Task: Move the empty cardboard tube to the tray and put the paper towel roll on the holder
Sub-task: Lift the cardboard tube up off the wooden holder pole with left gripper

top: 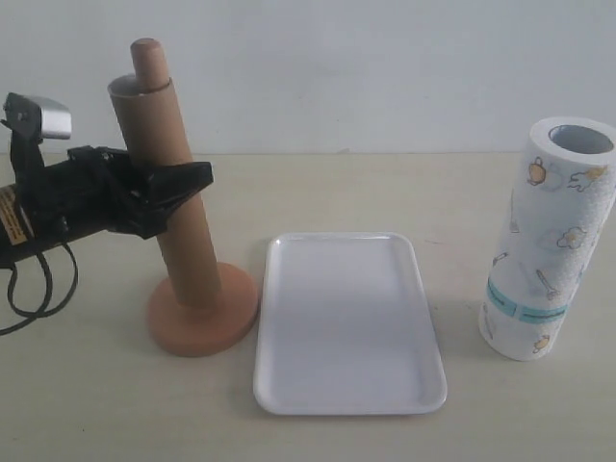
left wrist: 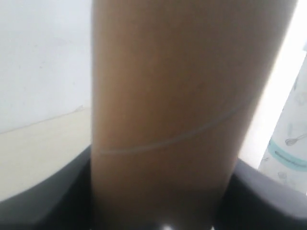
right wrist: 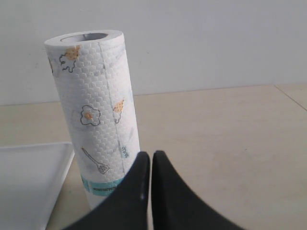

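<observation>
Clearly left gripper (top: 188, 183) clasps empty cardboard tube (top: 154, 125); right gripper (right wrist: 151, 165) pinched closed; arm label (top: 10, 219) unreadable.

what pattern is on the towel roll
White roll with small orange cartoon prints and a teal band low down; clearest in the right wrist view.
</observation>
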